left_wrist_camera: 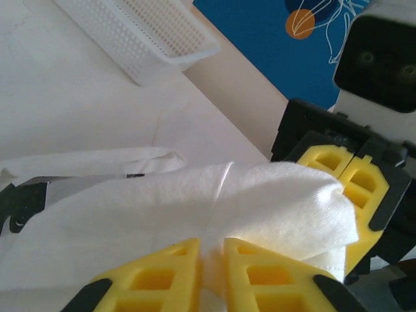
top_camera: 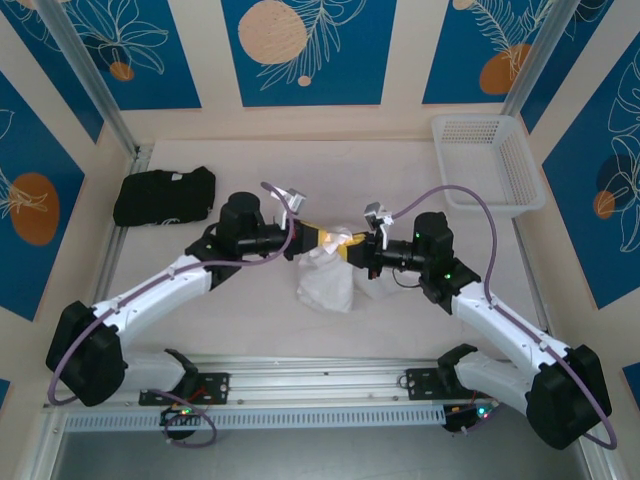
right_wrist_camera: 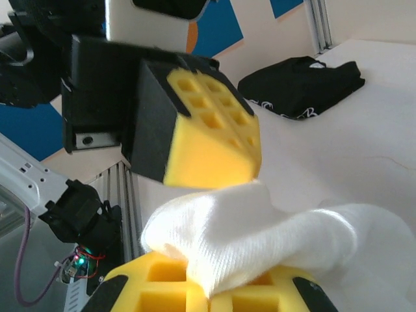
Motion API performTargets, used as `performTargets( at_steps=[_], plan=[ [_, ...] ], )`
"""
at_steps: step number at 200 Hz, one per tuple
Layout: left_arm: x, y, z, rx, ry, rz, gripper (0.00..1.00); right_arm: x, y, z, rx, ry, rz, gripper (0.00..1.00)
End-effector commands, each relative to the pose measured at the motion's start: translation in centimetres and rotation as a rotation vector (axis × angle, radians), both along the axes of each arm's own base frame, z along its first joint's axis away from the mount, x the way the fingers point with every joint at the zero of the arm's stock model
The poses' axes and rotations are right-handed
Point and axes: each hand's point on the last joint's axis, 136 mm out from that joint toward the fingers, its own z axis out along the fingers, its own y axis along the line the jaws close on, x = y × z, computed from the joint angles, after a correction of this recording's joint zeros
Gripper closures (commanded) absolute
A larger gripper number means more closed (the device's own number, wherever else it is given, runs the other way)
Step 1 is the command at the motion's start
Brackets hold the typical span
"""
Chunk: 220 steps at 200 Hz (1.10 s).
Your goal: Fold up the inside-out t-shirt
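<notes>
White t-shirt (top_camera: 325,282) sits bunched at centre of the top view, its upper edge lifted and the rest drooping onto the table (top_camera: 420,320). L claw (left_wrist_camera: 211,253) is pinched tight on a fold of the white cloth (bottom centre of its wrist frame). R claw (right_wrist_camera: 208,283) is clamped on the cloth too, at the bottom of its own frame. The claws meet almost tip to tip mid-frame. Black garment (top_camera: 163,196) lies upper left, white basket (top_camera: 490,165) upper right, both well apart from the shirt.
</notes>
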Motion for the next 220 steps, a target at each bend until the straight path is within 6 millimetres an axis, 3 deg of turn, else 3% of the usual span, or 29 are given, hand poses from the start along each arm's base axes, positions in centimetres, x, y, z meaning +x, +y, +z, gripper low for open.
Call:
performTargets(
  at_steps=[1, 46, 86, 104, 123, 147, 171, 195, 220],
  plan=[
    [0.0, 0.4, 4.6, -0.065, -0.16, 0.021, 1.0, -0.5, -0.3, -1.0, -0.023, -0.011, 0.002, 1.0],
    [-0.7, 0.8, 7.3, -0.111, -0.249, 0.013, 1.0, -0.6, -0.1, -1.0, -0.021, -0.018, -0.001, 0.98],
    [-1.4, 0.1, 9.4, -0.131, -0.324, -0.023, 1.0, 1.1, -0.1, -2.6, -0.197, 0.013, -0.131, 0.68],
    [-1.9, -0.5, 9.5, -0.086, -0.359, -0.052, 1.0, 0.7, -0.3, -1.4, -0.235, -0.049, -0.139, 0.58],
    [-2.4, -0.8, 9.4, -0.039, -0.402, -0.07, 1.0, 0.2, -1.2, 1.1, -0.214, -0.151, -0.163, 0.48],
    [-2.9, -0.8, 9.4, -0.017, -0.439, -0.087, 1.0, -0.2, -2.2, 3.6, -0.175, -0.235, -0.177, 0.46],
    [-3.1, -1.1, 9.4, -0.012, -0.447, -0.105, 1.0, -1.0, -1.7, 5.2, -0.127, -0.264, -0.107, 0.45],
    [-3.5, -1.4, 9.1, 0.001, -0.441, -0.127, 1.0, -1.3, -0.3, 6.1, -0.079, -0.257, -0.025, 0.44],
    [-3.6, -1.4, 9.1, 0.002, -0.44, -0.129, 1.0, -0.3, 0.6, 5.9, -0.071, -0.236, -0.011, 0.44]
  ],
)
